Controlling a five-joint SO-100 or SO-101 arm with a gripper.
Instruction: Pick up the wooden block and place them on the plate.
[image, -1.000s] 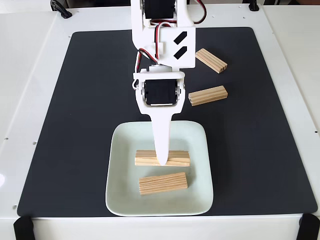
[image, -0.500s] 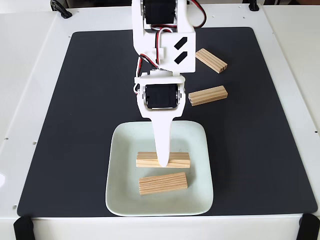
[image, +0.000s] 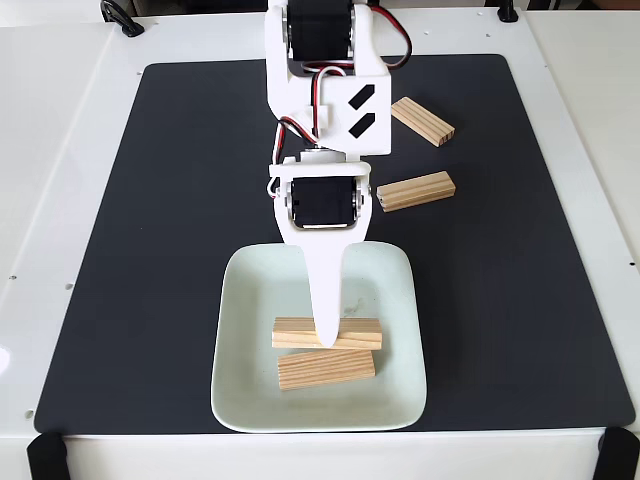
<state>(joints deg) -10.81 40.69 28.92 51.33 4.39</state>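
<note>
White table (image: 60, 150); black mat (image: 170, 220) on it, carrying plate (image: 240, 390), 2 wooden blocks (image: 416, 190).

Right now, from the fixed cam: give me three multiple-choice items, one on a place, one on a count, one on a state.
1. Where does the gripper tip sit?
A. over the plate
B. over the bare mat
C. over the table edge

2. How many wooden blocks lie on the black mat, off the plate?
A. none
B. two
C. four

3. How are the two blocks at the plate placed?
A. one standing on end
B. one flat on the plate, one held above it
C. in opposite corners

Key: 1 A, the white gripper holds the upper block over the plate. 2 B, two wooden blocks rest on the black mat. 3 B, the lower block lies flat on the plate, the upper one is held above it.
</note>
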